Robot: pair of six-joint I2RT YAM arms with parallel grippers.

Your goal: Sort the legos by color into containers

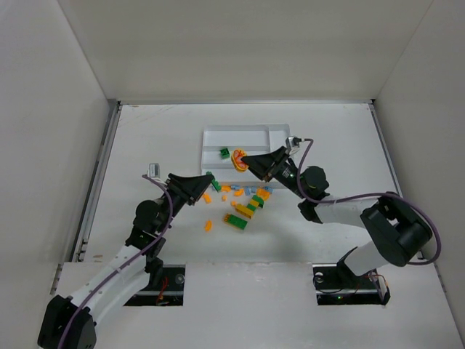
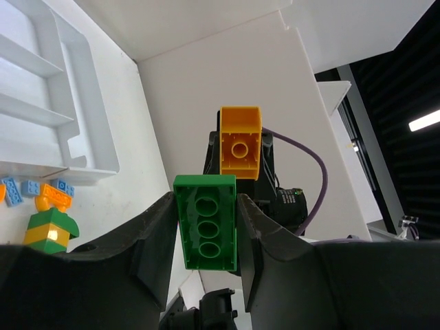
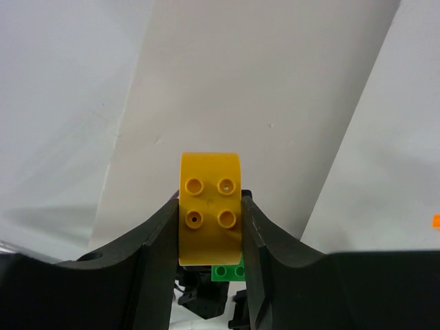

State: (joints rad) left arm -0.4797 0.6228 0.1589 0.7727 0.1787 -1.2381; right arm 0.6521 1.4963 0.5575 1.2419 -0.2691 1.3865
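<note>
Two bricks held: green brick clamped between left gripper jaws, yellow brick pinched between right gripper jaws. Tray ahead-right of left jaws. Risk: grippers face each other; collision knocks brick loose, wrong slot.

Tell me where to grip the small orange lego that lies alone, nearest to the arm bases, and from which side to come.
Come from straight above, probably, and pinch two opposite side walls of the orange lego. It lies apart from the pile, with bare table all around, so nothing blocks a descent. Its finer shape is too small to tell.
</note>
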